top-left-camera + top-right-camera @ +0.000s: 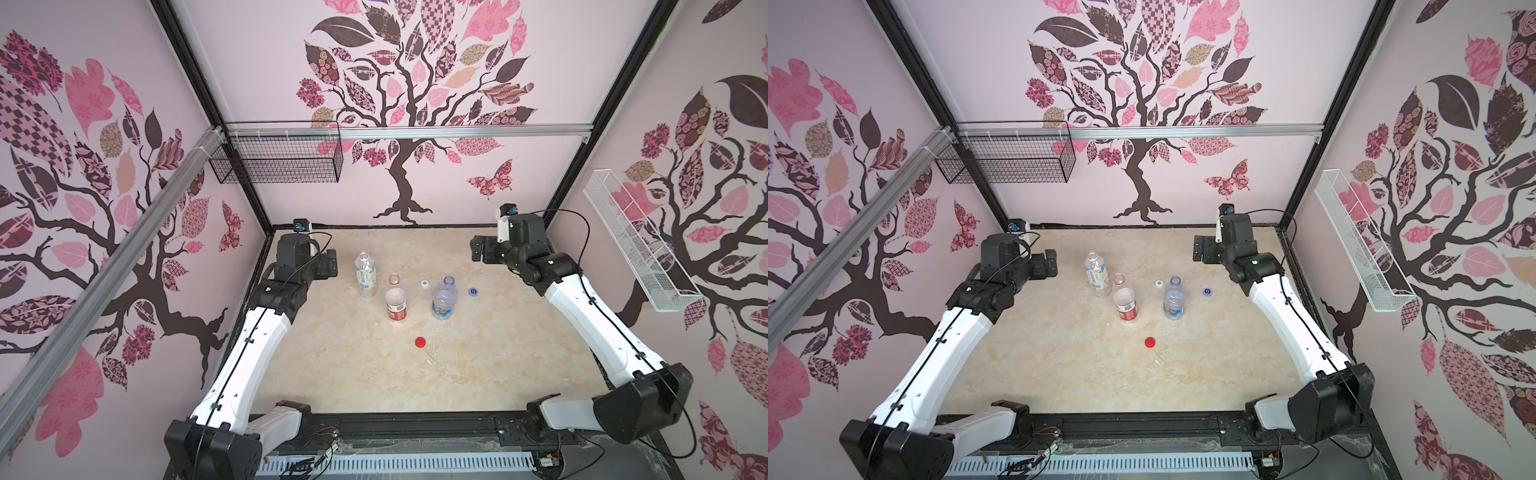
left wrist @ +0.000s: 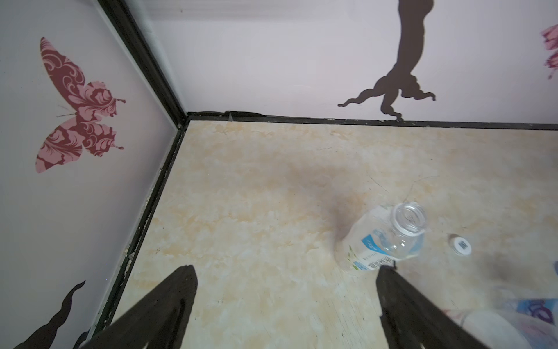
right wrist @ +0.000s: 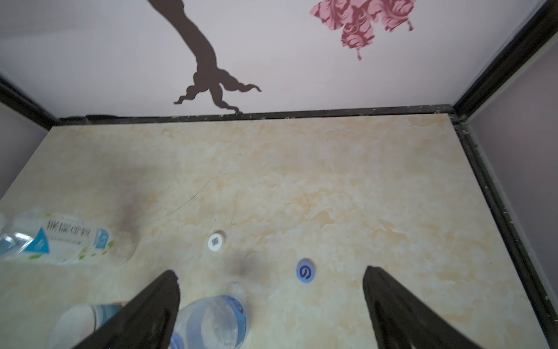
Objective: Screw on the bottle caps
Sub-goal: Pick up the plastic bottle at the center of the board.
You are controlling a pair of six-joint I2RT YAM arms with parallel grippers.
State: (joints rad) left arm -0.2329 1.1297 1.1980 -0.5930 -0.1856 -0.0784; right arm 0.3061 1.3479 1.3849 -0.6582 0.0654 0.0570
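Note:
Three uncapped bottles stand mid-table in both top views: a tall white-green labelled one (image 1: 365, 274) (image 1: 1097, 274), a red-labelled one (image 1: 396, 299) and a squat bluish one (image 1: 444, 299). The white cap (image 1: 424, 284) (image 2: 460, 244) lies between the red-labelled and bluish bottles. To the right of the bluish bottle lies the blue cap (image 1: 473, 292) (image 3: 305, 271), and the red cap (image 1: 420, 342) lies nearer the front. My left gripper (image 1: 328, 264) (image 2: 286, 269) hangs open and empty left of the tall bottle (image 2: 389, 238). My right gripper (image 1: 478, 248) (image 3: 270, 270) is open and empty, above and behind the blue cap.
A black wire basket (image 1: 282, 158) hangs on the back wall at left, and a white wire basket (image 1: 636, 245) on the right wall. Patterned walls close in three sides. A black rail (image 1: 415, 428) runs along the front edge.

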